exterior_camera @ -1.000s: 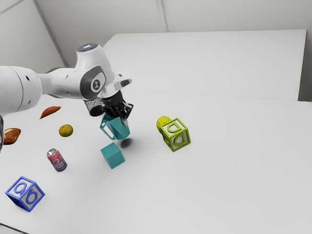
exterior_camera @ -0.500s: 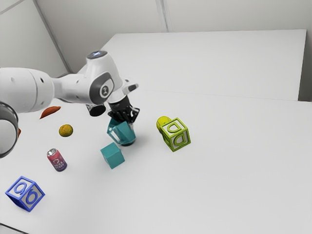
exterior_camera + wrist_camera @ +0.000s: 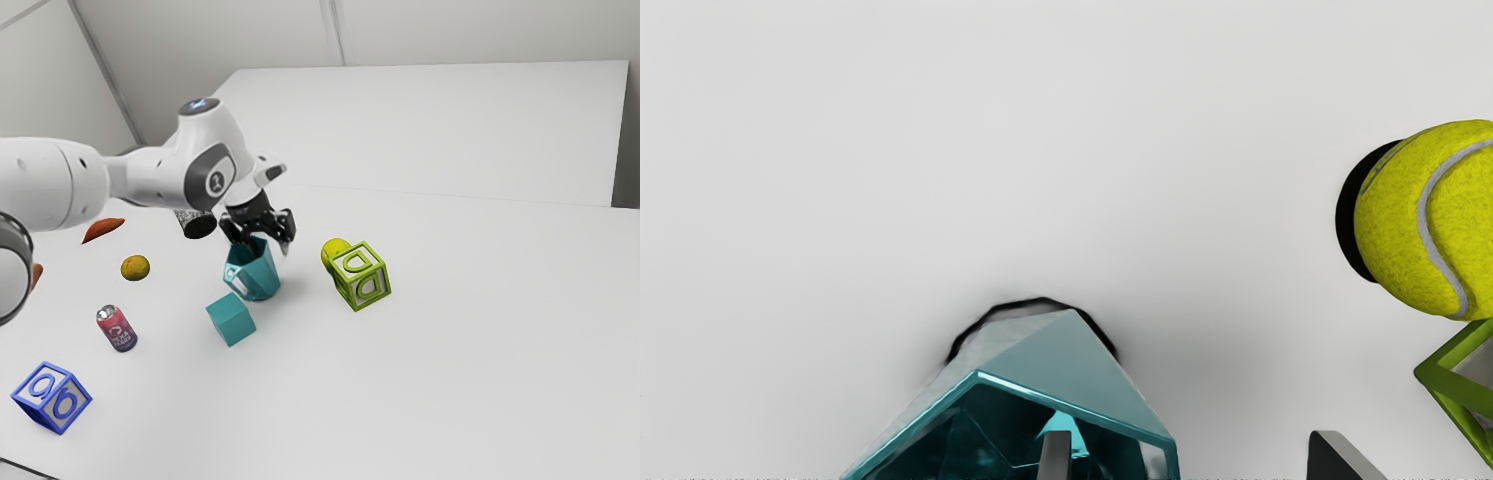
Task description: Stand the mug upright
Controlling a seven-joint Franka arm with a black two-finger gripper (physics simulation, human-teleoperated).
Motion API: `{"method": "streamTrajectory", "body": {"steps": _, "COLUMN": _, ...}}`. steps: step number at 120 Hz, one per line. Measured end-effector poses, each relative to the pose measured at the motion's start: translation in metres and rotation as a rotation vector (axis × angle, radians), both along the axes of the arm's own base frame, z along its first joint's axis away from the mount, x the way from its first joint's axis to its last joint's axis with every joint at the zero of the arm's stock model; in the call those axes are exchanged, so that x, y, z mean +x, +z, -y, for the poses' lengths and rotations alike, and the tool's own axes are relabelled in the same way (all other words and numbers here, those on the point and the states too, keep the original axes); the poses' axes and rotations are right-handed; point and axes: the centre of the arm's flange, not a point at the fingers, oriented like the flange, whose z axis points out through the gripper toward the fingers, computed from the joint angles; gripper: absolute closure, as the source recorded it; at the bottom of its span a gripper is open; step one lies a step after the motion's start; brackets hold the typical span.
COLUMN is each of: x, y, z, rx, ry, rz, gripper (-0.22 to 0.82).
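Observation:
My gripper (image 3: 268, 246) is right over the teal mug (image 3: 256, 278), its fingers spread wide. The faceted mug rests on the table with its mouth up and looks upright; its handle side faces the exterior view's left. From the wrist view, one finger of the gripper (image 3: 1197, 455) reaches into the mouth of the mug (image 3: 1066, 363), while the other stands outside the wall, apart from it. The mug's wall is not pinched between them.
A teal cube (image 3: 232, 320) sits close by the mug. Toward the exterior view's right are a tennis ball (image 3: 335, 249) and a green letter block (image 3: 361, 277). A can (image 3: 117, 328), blue block (image 3: 52, 398) and yellow fruit (image 3: 135, 267) lie toward its left.
Earlier the mug hung tilted at the gripper; it has come down and straightened onto the table. The fingers have opened and the hand has risen slightly since half a second ago.

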Motion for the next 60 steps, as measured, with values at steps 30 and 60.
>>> {"method": "streamTrajectory", "body": {"steps": 30, "x": -0.010, "y": 0.060, "z": 0.014, "rx": 0.017, "ry": -0.025, "rz": 0.086, "gripper": 0.07}}
{"method": "streamTrajectory", "body": {"steps": 60, "x": -0.029, "y": 0.138, "z": 0.015, "rx": 0.053, "ry": -0.038, "rz": 0.088, "gripper": 0.02}}
